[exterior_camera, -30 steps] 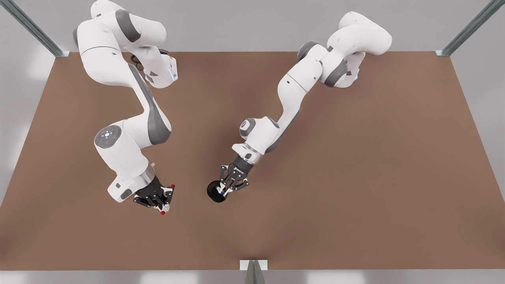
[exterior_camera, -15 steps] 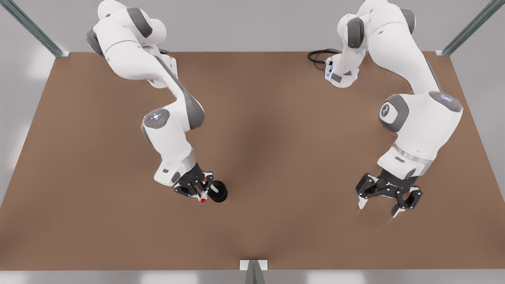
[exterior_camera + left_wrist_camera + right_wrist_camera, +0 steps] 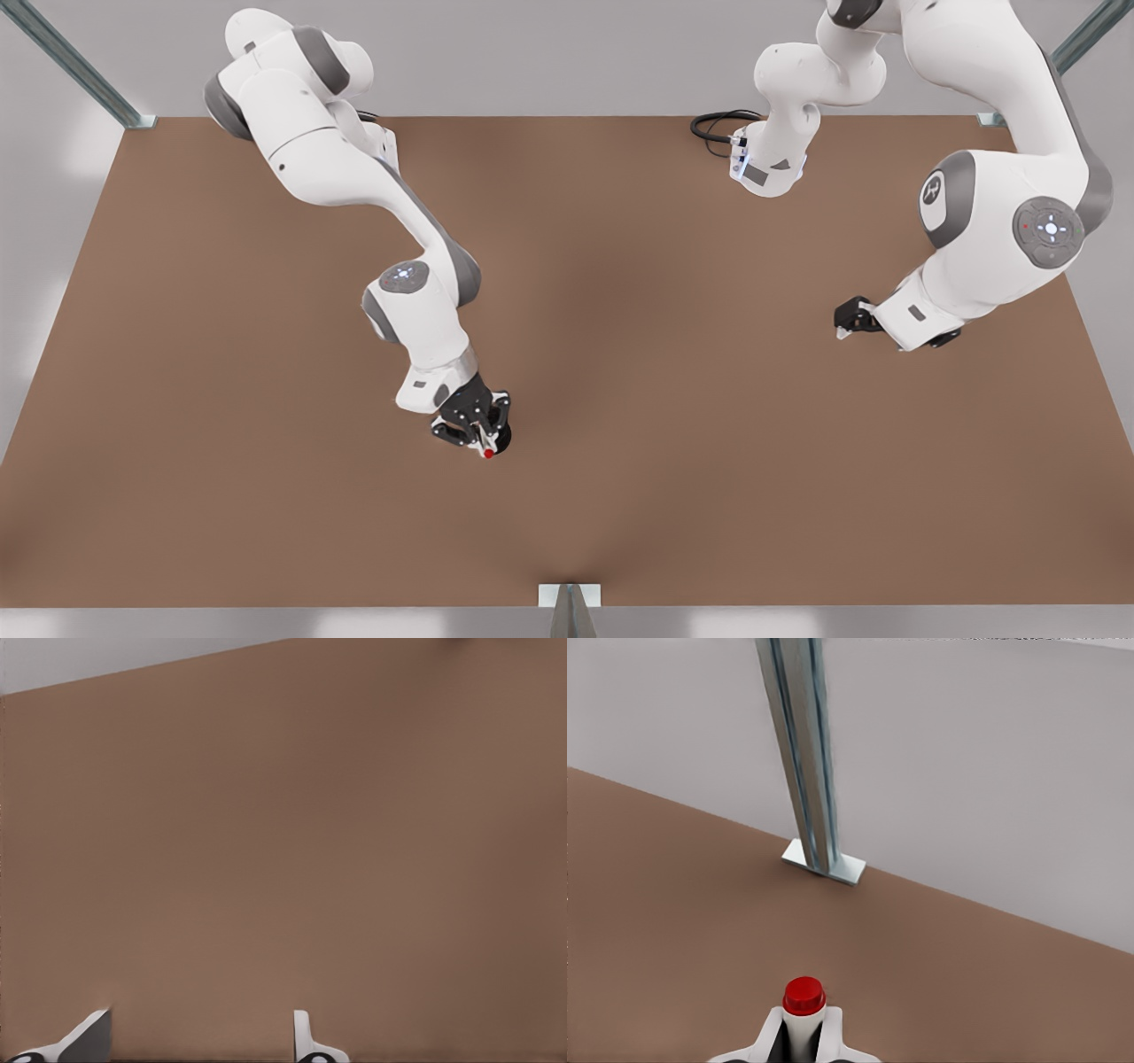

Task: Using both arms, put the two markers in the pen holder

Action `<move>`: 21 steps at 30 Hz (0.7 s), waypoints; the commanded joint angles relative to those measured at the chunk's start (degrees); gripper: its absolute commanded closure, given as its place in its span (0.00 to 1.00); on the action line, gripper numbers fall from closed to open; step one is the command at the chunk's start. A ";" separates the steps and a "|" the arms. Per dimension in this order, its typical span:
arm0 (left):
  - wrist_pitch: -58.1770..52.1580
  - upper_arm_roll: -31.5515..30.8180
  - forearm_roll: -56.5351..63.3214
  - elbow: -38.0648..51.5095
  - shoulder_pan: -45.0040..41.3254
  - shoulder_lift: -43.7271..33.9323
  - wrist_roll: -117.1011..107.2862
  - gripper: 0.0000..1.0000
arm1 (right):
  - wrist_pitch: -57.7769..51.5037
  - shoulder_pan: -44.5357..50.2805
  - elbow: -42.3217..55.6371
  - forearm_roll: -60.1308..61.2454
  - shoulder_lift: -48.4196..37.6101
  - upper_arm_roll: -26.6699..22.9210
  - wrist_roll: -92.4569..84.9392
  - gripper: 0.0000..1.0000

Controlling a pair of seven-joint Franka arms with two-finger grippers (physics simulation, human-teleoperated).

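Right wrist view: right gripper [image 3: 803, 1041] jaws are clamped on the red-capped marker [image 3: 803, 1010], white pads flat against its white barrel on both sides. The red cap sticks out past the fingertips, but the marker's long axis runs across the fingers and its capped end is turned up toward the wrist camera; beyond it is a metal post [image 3: 801, 753] with a foot plate at the worktop [image 3: 673, 904] edge, grey wall behind it.

Front view: this same gripper [image 3: 483, 436] sits at the front view's centre-left, right over the pen holder [image 3: 502, 438]. Only a dark sliver of the holder's rim shows beside the black fingers. A red end of the marker [image 3: 488, 453] pokes out at the near side of the gripper; whether the other end is already inside the holder cannot be told. The marker looks steep, tilted slightly toward the camera.

Left wrist view: left gripper [image 3: 195, 1036] jaws stand wide apart, two white fingertips [image 3: 303, 1036] with bare brown worktop between them, holding nothing. In the front view the left gripper [image 3: 850, 317] is at the front view's right, well apart from the holder, mostly hidden behind its own wrist, hanging above the worktop.

Count: one marker visible, the red one. One pen holder. Two arms. A black cable [image 3: 713, 128] coils at the base of the left arm.
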 commanded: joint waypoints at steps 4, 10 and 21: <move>-2.03 0.68 1.00 0.03 -0.08 0.02 -6.46 0.00 | 10.33 -0.30 -2.11 -2.66 1.96 -0.09 7.89 0.79; -2.39 0.59 1.09 0.03 -0.08 -0.07 -6.37 0.00 | 17.89 -2.23 -12.57 -2.75 -0.59 -0.09 7.89 0.00; -2.56 0.68 2.31 2.14 -0.26 0.02 -6.02 0.00 | -36.30 -4.60 9.67 0.92 -9.62 1.76 4.65 0.00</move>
